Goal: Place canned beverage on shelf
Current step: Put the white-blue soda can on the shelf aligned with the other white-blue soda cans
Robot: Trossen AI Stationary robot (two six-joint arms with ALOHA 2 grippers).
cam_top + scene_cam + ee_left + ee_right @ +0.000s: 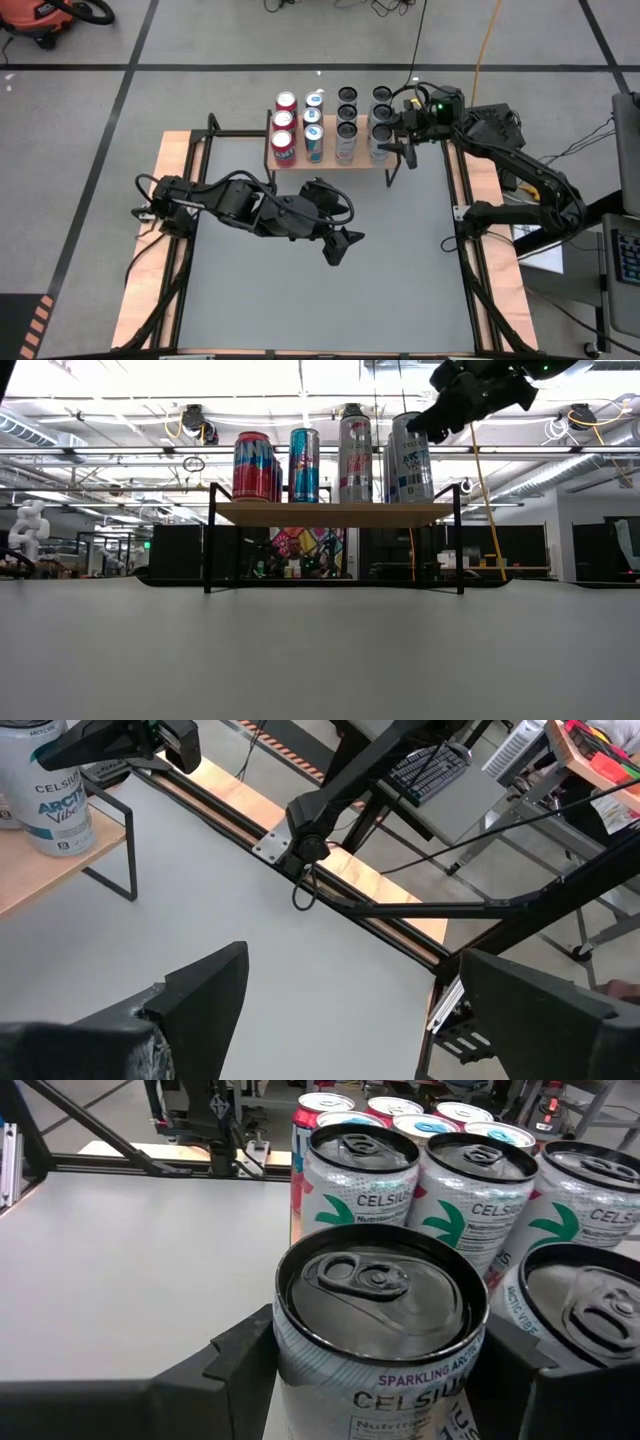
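Looking straight down, the high view shows the shelf [335,160] at the table's far edge, its light-brown wooden top nearly covered by cans in four columns: red cans [284,128] at one end, blue cans [313,125] next, then two columns of silver cans. The right gripper [392,145] sits at the shelf's silver-can end, over the front can of the outermost column [379,145]. The left gripper [340,246] hangs over the grey table [400,290] in front of the shelf, well apart from it and near the table's middle.

From table height, the low view shows the shelf on thin black legs with a red, a blue and two silver cans along its front row. The right arm comes down from above, its gripper touching the top of the silver can at the shelf's end [412,457].

Past the left wrist, two dark fingers [200,995] stand wide apart with only bare table between them, so that claw is open and empty. A corner of the shelf shows farther off with a silver can [55,805] on it, and the other arm reaches over that can.

Past the right wrist, a silver Celsius can [378,1330] fills the gap between the two dark fingers [235,1370], which sit against its sides, partly closed around it. This can stands on the shelf just beside its silver neighbours [480,1200].
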